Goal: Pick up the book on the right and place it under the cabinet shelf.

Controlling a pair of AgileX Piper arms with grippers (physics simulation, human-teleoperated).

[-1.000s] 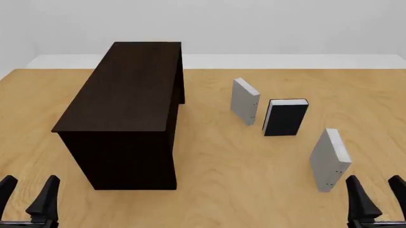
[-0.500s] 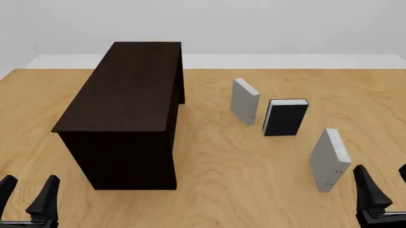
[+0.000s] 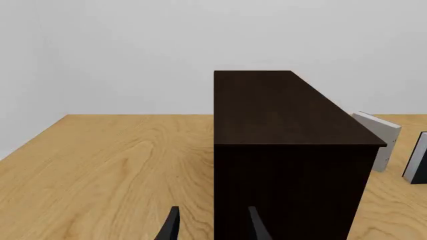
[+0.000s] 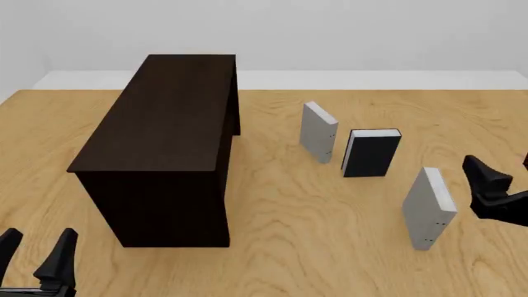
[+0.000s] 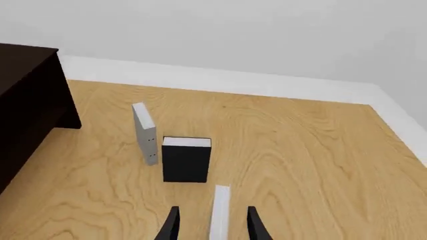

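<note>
Right claw (image 4: 505, 179) forward, beside book (image 4: 428, 208) (apart)

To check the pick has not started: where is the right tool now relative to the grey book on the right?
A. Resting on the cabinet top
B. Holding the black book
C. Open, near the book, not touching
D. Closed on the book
C: in the front view the right tool hangs open beside the grey book, with bare table between them.
</note>
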